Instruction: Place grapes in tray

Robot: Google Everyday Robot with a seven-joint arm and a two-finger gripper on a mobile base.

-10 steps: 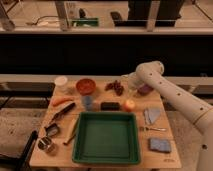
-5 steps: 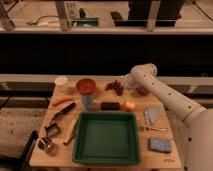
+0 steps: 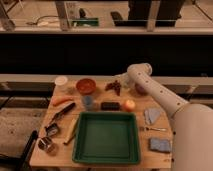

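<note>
Grapes (image 3: 113,87) noted at far edge of wooden table (image 3: 146,138), between reddish bowl (image 3: 85,85) and white arm (image 3: 156,91). Dark lumpy cluster, long axis roughly left-right. Gripper (image 3: 123,83) seen at cluster's right end; its hold could not be told. Tray (image 3: 106,115), square, green plastic, raised rim, lay nearer camera, apart from grapes.

Lab-type test area: wooden table (image 3: 62,155), metal railing (image 3: 100,30) behind; jaws by grapes (image 3: 114,87).

We see the grapes (image 3: 114,87), a dark reddish lumpy bunch, at the worktop's (image 3: 148,136) far edge beside our claw (image 3: 123,83). The square deep-green tray (image 3: 106,137) lies flat nearer the front.
</note>
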